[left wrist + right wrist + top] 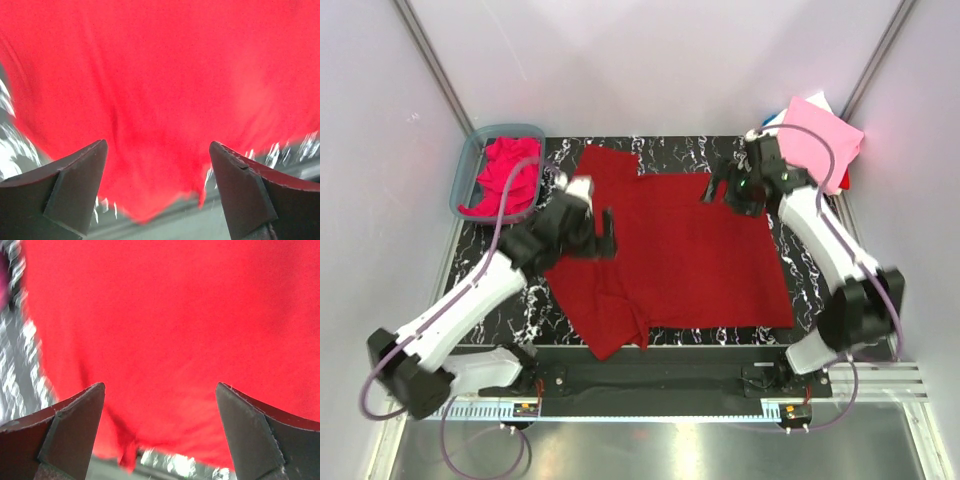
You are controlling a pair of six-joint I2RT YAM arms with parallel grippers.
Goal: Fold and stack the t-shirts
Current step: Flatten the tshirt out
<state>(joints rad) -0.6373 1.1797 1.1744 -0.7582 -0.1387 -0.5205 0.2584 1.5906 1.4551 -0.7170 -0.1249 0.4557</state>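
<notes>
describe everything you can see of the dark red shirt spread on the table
The dark red t-shirt is plain soft cloth, spread mostly flat on the black marbled table. A sleeve-like flap juts out at the far left, and its near-left corner is bunched and folded over. The left gripper and right gripper hover open over its edges; contact cannot be told.

The crimson t-shirt (pixel 680 255) lies spread beneath left pincer (pixel 601 234) and right pincer (pixel 720 189).
</notes>
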